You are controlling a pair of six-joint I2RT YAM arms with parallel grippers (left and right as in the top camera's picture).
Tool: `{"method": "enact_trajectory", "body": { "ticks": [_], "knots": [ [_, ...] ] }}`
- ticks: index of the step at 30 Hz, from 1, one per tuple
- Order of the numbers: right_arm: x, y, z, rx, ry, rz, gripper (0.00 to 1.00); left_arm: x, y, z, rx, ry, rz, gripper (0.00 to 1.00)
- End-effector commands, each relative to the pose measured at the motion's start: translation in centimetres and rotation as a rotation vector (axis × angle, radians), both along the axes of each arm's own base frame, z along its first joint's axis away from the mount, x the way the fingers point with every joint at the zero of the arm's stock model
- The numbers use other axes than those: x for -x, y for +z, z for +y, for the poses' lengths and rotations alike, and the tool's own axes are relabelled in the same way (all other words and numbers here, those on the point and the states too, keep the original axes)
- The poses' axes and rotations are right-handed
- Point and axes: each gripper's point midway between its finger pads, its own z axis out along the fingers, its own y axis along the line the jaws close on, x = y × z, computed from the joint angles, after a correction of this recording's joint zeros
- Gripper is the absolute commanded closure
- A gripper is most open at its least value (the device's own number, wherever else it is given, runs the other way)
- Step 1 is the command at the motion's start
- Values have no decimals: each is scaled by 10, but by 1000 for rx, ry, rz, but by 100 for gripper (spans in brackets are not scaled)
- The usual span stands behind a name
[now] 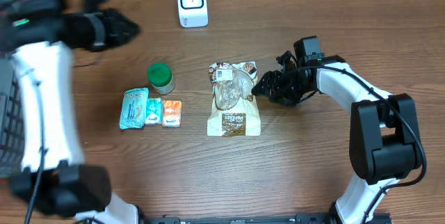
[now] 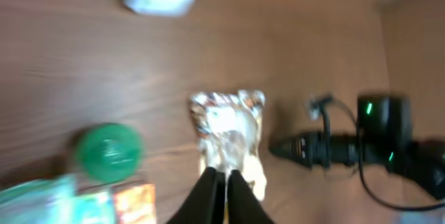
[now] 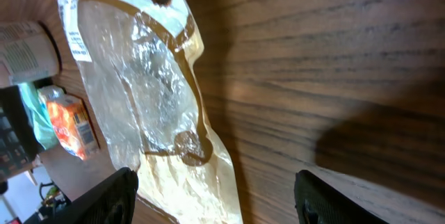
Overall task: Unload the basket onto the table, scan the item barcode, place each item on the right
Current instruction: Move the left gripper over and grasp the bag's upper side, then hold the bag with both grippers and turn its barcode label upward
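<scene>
Left gripper (image 2: pixel 221 182): fingers pressed together, nothing held, hanging above the table (image 1: pixel 334 15) at its left rear, well apart from the goods. Small packets (image 1: pixel 149 110) lie in a row, with a green-capped jar (image 1: pixel 160 76) just behind them. Scanner (image 1: pixel 192 3) upright at rear centre. Snack bag (image 1: pixel 234 99) flat mid-table, white label (image 1: pixel 222 74) facing up (probably the barcode; too small to read). Right gripper (image 1: pixel 260 88): fingers wide, empty, low at the bag's right edge. I judge it is placed there to pinch that edge and lift.
</scene>
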Motion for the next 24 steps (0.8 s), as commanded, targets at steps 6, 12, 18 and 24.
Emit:
{"method": "enact_trajectory", "body": {
  "ticks": [6,12,18,24],
  "knots": [
    [-7,9,9,-19,-38,-2,30,12,-95,-107,-159,-200,236,96],
    [-1,8,8,-12,-36,30,30,27,-155,-145,-178,-290,393,95],
    [2,7,7,-9,-36,41,31,38,-197,-160,-178,-279,537,95],
    [1,7,7,-8,-12,19,31,39,-218,-162,-181,-250,601,96]
  ]
}}
